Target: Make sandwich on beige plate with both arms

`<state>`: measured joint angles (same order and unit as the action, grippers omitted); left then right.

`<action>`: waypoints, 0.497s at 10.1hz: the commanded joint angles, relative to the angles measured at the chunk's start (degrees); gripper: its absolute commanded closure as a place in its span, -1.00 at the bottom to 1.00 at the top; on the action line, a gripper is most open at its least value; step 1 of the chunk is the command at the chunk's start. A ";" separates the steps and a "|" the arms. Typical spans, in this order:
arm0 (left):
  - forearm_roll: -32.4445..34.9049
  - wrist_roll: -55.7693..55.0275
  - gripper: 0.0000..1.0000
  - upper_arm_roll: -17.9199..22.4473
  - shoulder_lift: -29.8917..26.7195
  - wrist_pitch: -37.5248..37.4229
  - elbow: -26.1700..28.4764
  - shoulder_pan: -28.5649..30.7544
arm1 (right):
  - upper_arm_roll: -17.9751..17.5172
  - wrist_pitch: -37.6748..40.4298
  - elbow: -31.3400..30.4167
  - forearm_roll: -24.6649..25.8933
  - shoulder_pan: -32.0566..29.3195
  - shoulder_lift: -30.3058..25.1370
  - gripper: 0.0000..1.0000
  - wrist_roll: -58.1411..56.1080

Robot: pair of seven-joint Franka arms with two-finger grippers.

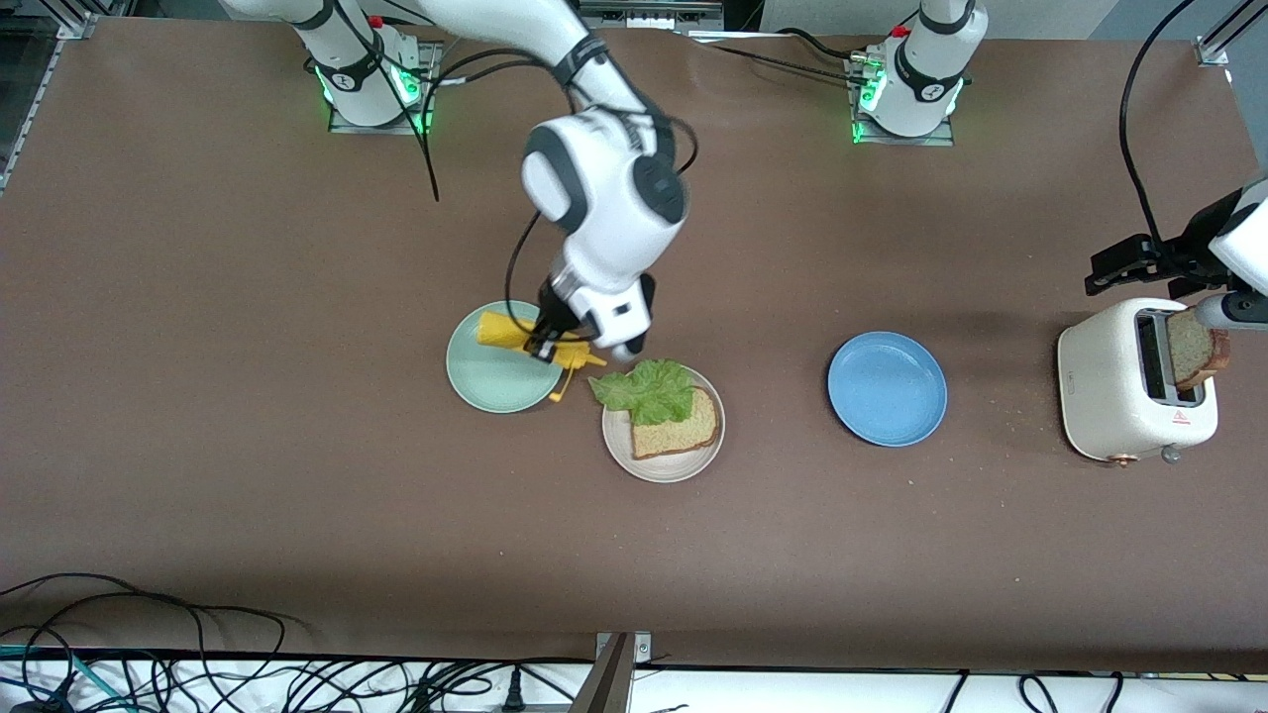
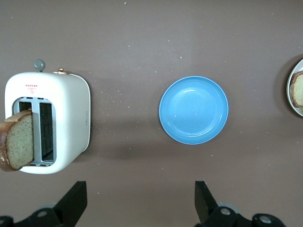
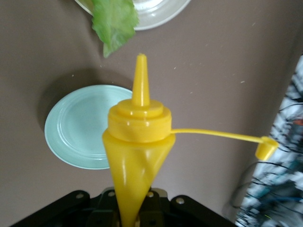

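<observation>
Pinching a yellow squeeze bottle, the right gripper hangs over the mint-green plate, nozzle toward the beige plate at its 4 o'clock. That plate holds a bread slice and lettuce. Sauce step, judged: carry the nozzle over the lettuce, then squeeze. Left gripper, fingers spread, waits above the toaster, which holds the second slice.

A wide matte brown tabletop fills the scene, evenly lit. Tangled black cables lie along a white strip past its near edge.
</observation>
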<state>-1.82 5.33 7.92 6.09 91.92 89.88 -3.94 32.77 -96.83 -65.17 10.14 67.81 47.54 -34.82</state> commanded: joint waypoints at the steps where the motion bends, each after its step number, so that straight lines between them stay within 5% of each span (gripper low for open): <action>1: 1.20 1.09 -1.00 -0.01 0.59 -1.22 -1.55 -0.01 | 1.15 -0.38 0.57 2.70 1.18 2.47 1.00 1.07; 5: 1.29 1.09 -1.00 -0.01 0.59 -1.22 -1.46 -0.01 | 1.24 -0.82 0.57 2.09 0.66 2.21 1.00 0.81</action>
<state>-1.82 5.33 7.92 6.14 91.92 89.86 -3.94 33.59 -97.85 -65.21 11.68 68.51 50.11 -33.52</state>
